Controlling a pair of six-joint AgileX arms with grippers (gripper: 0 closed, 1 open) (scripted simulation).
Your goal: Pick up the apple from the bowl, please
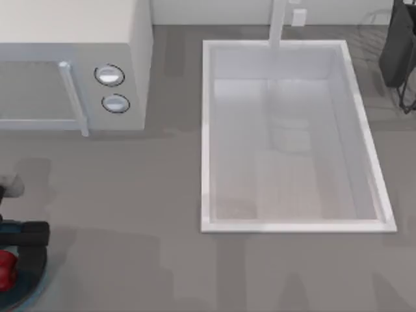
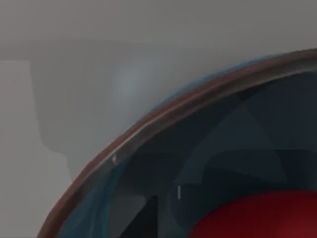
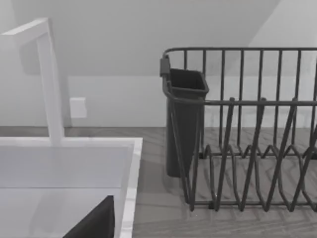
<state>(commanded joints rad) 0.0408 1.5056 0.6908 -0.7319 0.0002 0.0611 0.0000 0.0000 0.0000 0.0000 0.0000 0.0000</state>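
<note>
1. The small glossy red apple (image 1: 6, 270) is seen at the lower left edge of the top view, inside the round dark-blue-rimmed bowl (image 1: 34, 273).
2. The left end effector (image 1: 23, 233) is placed over the bowl; finger state cannot be told.
3. The left wrist view shows the apple (image 2: 257, 218) close below, toward the middle of the bowl.
4. The apple is judged rigid, light, slick and round; a grip across its widest girth is advised.
5. The right arm is parked by the dark wire dish rack (image 3: 247, 148), upper right.

apple (image 1: 6, 269) and bowl (image 1: 32, 276) both cut by the top view's left edge
</note>
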